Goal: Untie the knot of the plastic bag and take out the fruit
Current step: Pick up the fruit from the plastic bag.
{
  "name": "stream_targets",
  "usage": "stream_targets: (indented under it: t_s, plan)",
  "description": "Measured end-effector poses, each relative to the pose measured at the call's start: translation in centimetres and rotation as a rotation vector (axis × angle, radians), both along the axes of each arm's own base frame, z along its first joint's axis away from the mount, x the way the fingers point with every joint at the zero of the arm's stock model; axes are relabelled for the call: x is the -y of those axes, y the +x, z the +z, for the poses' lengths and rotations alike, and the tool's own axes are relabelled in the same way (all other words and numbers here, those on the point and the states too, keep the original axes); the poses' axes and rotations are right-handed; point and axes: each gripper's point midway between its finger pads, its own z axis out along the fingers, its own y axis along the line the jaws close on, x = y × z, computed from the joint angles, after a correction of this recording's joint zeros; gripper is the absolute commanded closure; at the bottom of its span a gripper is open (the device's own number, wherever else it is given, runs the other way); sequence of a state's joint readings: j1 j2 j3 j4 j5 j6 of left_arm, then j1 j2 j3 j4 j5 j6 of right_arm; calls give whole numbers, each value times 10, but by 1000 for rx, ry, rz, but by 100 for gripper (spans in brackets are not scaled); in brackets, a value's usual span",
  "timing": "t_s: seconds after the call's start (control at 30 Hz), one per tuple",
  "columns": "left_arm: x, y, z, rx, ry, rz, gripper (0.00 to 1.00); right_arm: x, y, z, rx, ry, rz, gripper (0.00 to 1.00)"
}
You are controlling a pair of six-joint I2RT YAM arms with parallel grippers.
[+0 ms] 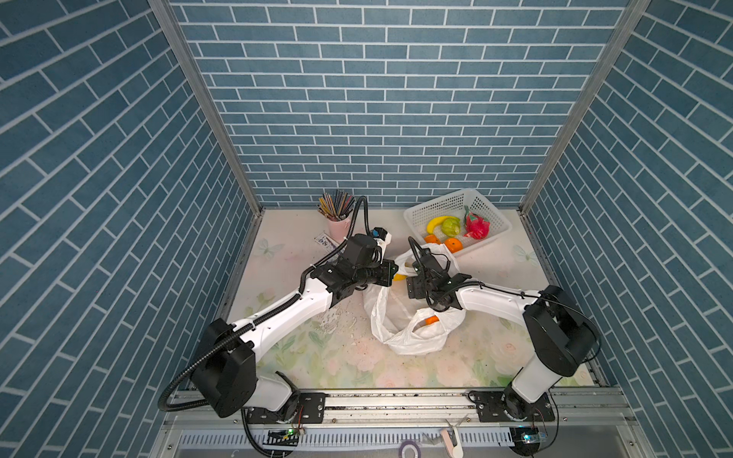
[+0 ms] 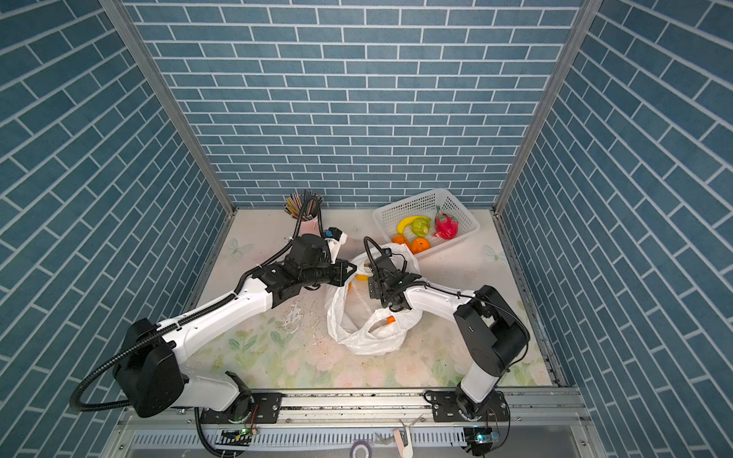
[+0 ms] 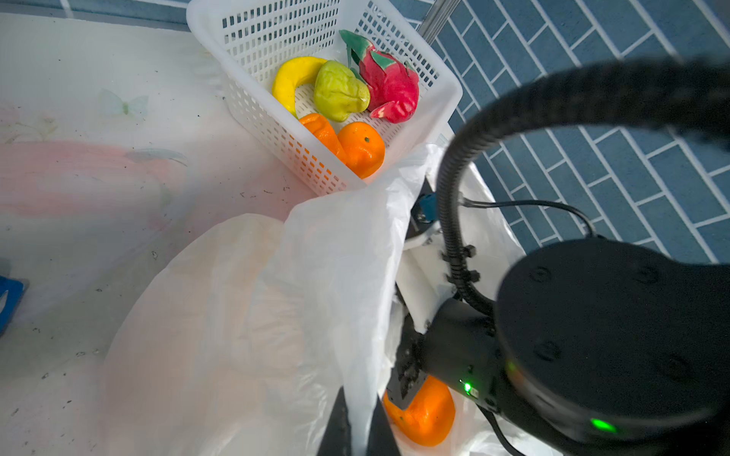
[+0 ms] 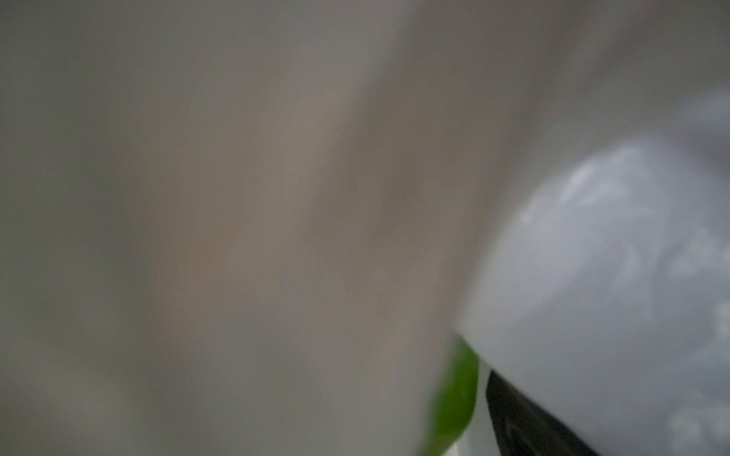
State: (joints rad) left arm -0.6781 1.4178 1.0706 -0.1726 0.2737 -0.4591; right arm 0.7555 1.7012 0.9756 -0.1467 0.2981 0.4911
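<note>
Fruit-removal step. I hold thin translucent white plastic bag (image 3: 308, 300) clenched in left gripper (image 3: 357, 424); right gripper (image 3: 409, 377) inside it, jaws: cannot tell, green fruit at its tip. Next: close, lift to white perforated basket (image 3: 448, 92) beyond

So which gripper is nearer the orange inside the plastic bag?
Right. The right gripper reaches down inside the plastic bag, its fingers at a green fruit near the orange; the left gripper pinches the bag's film off to the side of it.

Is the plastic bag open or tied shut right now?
Open: the plastic bag gapes wide, the left gripper pinches its rim, and an orange shows inside.
</note>
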Motion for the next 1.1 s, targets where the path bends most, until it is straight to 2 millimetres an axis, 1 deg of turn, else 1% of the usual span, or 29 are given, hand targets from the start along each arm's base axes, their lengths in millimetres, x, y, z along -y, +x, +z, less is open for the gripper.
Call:
stream_targets:
  t_s: [0.1, 0.13, 0.23, 0.37, 0.47, 0.6, 0.73, 0.97, 1.1]
  plan:
    - [-3, -3, -6, -11, 8, 2, 91, 2, 1, -20, -37, -18, 0, 16]
    - [-4, -3, -8, -14, 10, 2, 91, 1, 1, -25, -48, -19, 0, 19]
    - [-7, -4, -10, -17, 13, 7, 91, -2, 3, -37, -64, -7, 7, 25]
    - [-9, -4, -9, -14, 11, 11, 91, -9, 5, -37, -55, 28, 16, 33]
    - [-10, -3, -8, -11, 11, 14, 91, -10, 5, -37, -46, 44, 22, 37]
    - [-10, -3, -7, -9, 10, 16, 90, -5, -9, -34, -54, 71, 40, 38]
    - [-10, -3, -7, -9, 10, 15, 90, 0, -24, -21, -39, 104, 65, 38]
    - [-10, -3, -7, -10, 10, 15, 89, -7, -46, 25, 34, 233, 166, 41]
    - [-9, -3, -10, -15, 14, 14, 89, -7, -60, 44, 60, 292, 216, 44]
